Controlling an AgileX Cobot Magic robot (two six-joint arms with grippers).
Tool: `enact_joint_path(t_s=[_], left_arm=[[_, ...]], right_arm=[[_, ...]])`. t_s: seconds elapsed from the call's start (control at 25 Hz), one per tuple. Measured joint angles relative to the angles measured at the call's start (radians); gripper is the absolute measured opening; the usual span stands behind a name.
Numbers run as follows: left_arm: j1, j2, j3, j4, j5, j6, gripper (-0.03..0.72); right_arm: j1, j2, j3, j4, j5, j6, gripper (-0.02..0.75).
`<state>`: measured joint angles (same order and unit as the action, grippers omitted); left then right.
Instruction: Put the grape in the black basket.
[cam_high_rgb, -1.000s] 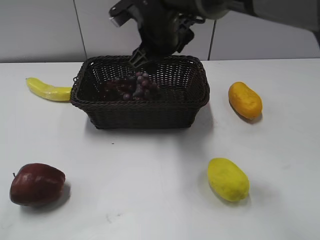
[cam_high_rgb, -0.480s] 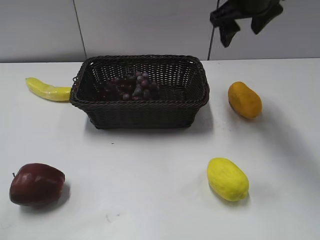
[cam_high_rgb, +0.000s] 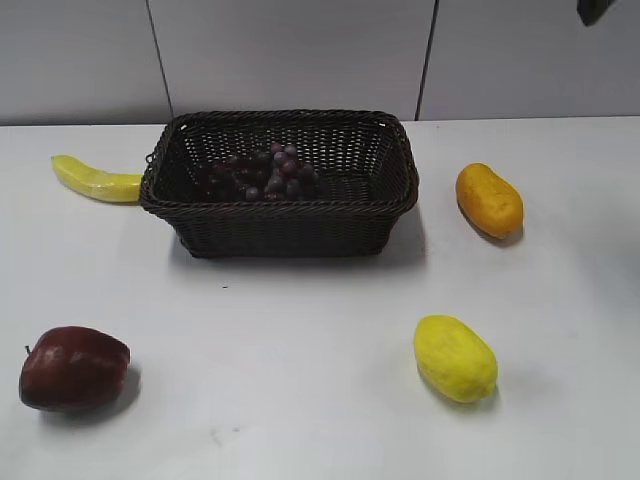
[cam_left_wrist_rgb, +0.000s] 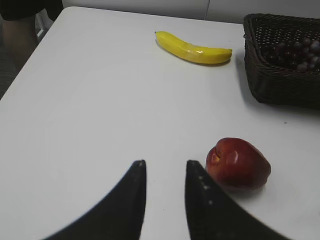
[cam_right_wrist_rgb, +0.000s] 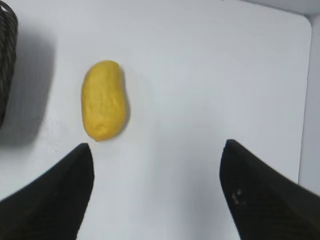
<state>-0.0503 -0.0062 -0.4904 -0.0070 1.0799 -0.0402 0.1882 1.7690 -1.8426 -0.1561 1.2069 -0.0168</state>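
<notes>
The grape (cam_high_rgb: 262, 173), a dark red-purple bunch, lies inside the black basket (cam_high_rgb: 280, 228) at the back middle of the table. The bunch also shows in the left wrist view (cam_left_wrist_rgb: 296, 52), inside the basket (cam_left_wrist_rgb: 280, 85). My right gripper (cam_right_wrist_rgb: 157, 147) is open wide and empty, high over the table's right side beside an orange-yellow fruit; only a dark tip of it shows at the exterior view's top right (cam_high_rgb: 596, 10). My left gripper (cam_left_wrist_rgb: 165, 164) is open a little and empty, high over the table left of the red apple.
A banana (cam_high_rgb: 95, 180) lies left of the basket. A dark red apple (cam_high_rgb: 73, 367) sits front left, also in the left wrist view (cam_left_wrist_rgb: 237, 162). An orange-yellow fruit (cam_high_rgb: 489, 200) lies right of the basket, also in the right wrist view (cam_right_wrist_rgb: 103, 100). A yellow fruit (cam_high_rgb: 455, 357) lies front right.
My right arm has risen from over the basket, moved right and almost left the exterior view. The grape stays in the basket.
</notes>
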Motion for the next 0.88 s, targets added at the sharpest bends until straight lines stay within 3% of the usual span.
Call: enact_joint_path(t_s=[0.24,0.56,0.88], left_arm=[[0.0,0.0,0.0,0.0,0.0,0.0,0.24],[0.0,0.0,0.0,0.0,0.0,0.0,0.24],[0.0,0.0,0.0,0.0,0.0,0.0,0.24]], right_arm=[[-0.09,-0.213,0.365,0.073,-0.135,-0.017,0.595],[-0.094,-0.572,0.914,0.12,-0.33,-0.017,0.594],[-0.094,-0.908,1.253,0.156,-0.366,-0.017,0.594]])
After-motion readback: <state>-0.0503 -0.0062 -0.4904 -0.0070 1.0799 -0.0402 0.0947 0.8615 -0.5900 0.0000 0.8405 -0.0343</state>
